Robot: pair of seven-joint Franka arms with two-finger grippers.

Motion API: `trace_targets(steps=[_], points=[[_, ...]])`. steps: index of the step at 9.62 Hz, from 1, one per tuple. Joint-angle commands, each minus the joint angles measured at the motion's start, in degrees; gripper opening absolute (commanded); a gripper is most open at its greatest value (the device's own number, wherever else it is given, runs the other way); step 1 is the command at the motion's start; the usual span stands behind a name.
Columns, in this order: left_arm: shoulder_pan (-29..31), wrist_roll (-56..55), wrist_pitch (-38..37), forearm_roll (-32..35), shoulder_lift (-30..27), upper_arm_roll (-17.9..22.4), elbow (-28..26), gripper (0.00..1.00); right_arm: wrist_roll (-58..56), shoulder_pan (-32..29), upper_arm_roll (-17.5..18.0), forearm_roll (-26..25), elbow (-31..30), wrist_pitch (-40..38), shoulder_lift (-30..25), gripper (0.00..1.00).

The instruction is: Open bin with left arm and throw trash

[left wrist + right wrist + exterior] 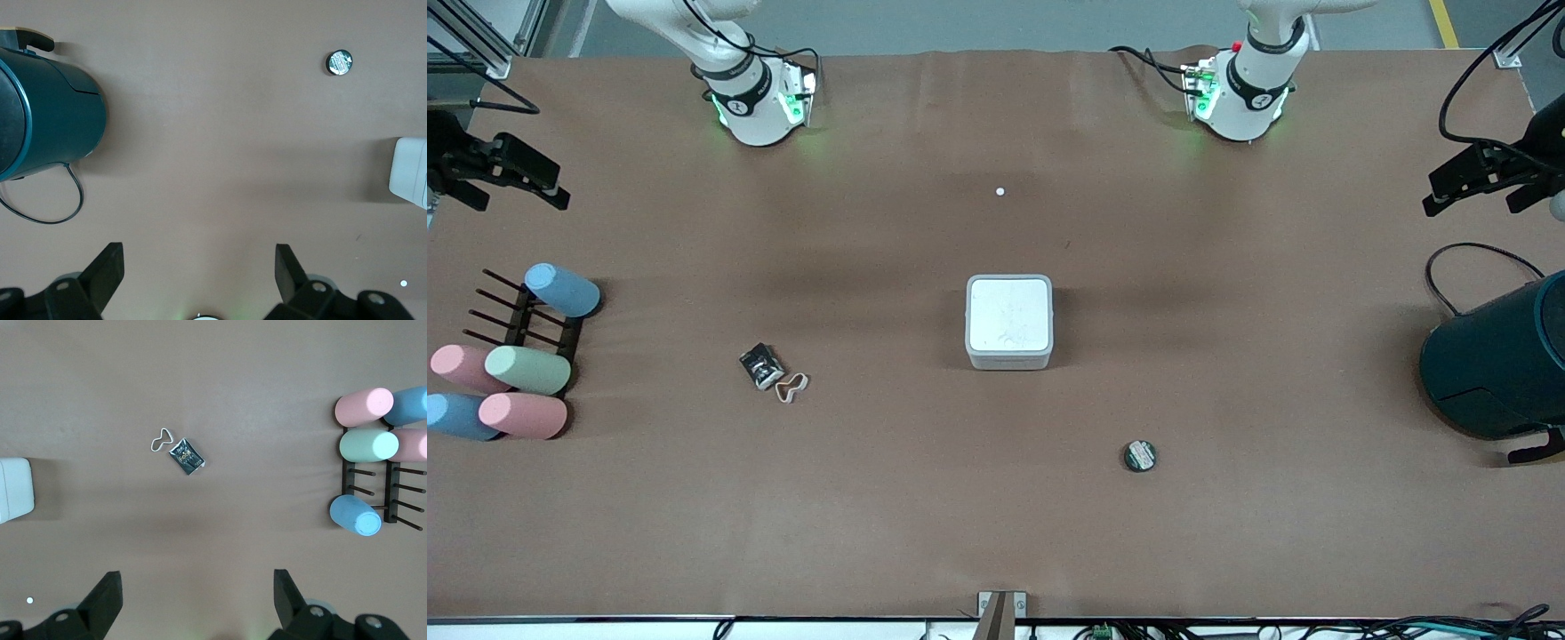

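Note:
The bin [1009, 322] stands mid-table with its flat white lid shut; an edge of it shows in the left wrist view [410, 172] and in the right wrist view [15, 490]. The black-and-white wrapper [761, 365] [187, 456] and the curled tan strip [791, 388] [161, 440] lie touching, toward the right arm's end. The dark green disc [1140, 455] [339, 63] lies nearer the front camera than the bin. My left gripper [1432, 194] [199, 252] is open and empty, high over the left arm's end. My right gripper [560, 191] [197, 577] is open and empty, high over the right arm's end.
A big dark teal cylinder [1498, 364] [47, 120] with a black cable lies at the left arm's end. A black peg rack [534, 329] with several pastel cylinders [363, 445] sits at the right arm's end. A tiny white dot [1000, 191] lies between the bases.

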Motion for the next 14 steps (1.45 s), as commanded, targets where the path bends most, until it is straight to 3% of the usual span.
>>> trace_targets(steps=[1,3,5,6,7,12,14], points=[[0.0,-0.6,-1.8,0.2,0.7,0.3,1.9,1.00,-0.1,0.3,0.3,0.0,-0.8,-0.2,-0.5,1.00],[-0.3,1.3,-2.0,-0.3,2.3,0.1,0.7,0.99,-0.4,2.1,0.3,0.0,-1.7,0.1,-0.5,1.00],[-3.9,-1.4,-1.7,-2.9,7.3,-1.7,0.0,0.47,-1.7,3.9,0.3,0.0,-1.9,2.4,1.4,1.00],[-6.0,-5.0,0.0,-4.3,9.7,-2.1,-0.2,0.08,-1.7,4.3,0.3,0.1,-1.9,4.1,3.7,1.00],[-9.0,-7.0,3.1,-6.3,12.3,-2.5,-0.3,0.00,-1.7,5.5,0.3,0.1,-1.9,6.0,6.1,1.00],[-28.1,-29.0,23.4,-5.9,29.4,-2.4,0.6,0.00,-5.9,13.7,0.3,0.2,-3.9,17.7,17.7,1.00],[-33.3,-29.3,29.3,-5.9,34.5,-2.2,0.6,0.00,-11.7,12.9,0.3,0.2,-6.8,20.7,17.8,1.00]])
